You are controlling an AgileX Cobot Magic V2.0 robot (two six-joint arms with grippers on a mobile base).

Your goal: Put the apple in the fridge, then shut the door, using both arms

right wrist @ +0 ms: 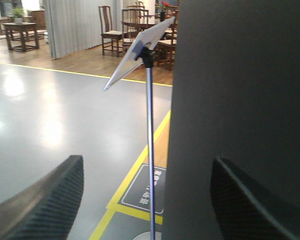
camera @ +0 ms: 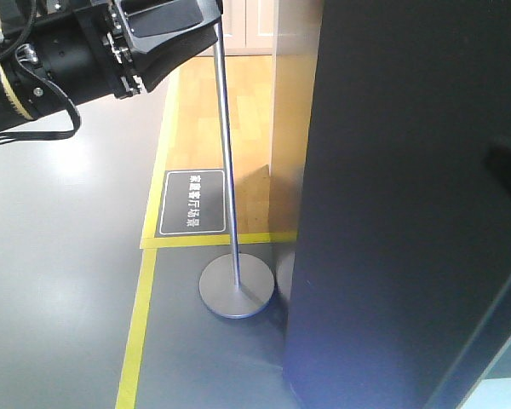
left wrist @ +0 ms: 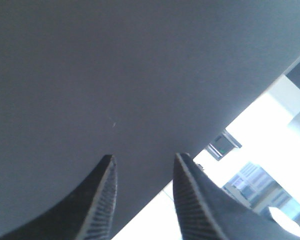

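The apple is out of view in every view. The door (camera: 409,213) shows its plain dark grey outside and fills the right of the front view; the fridge's white inside is hidden. My left arm (camera: 60,68) reaches in from the top left towards the door's upper part. In the left wrist view my left gripper (left wrist: 145,160) is open and empty, close against the grey door face (left wrist: 115,75). My right gripper (right wrist: 147,165) is wide open and empty, its right finger (right wrist: 240,200) in front of the door (right wrist: 240,100).
A sign stand with a thin metal pole and round base (camera: 236,285) stands just left of the door, its tilted plate (right wrist: 140,50) at the top. A dark floor plaque (camera: 192,203) and yellow tape lines (camera: 136,341) mark the grey floor. Wooden chairs (right wrist: 110,30) stand far back.
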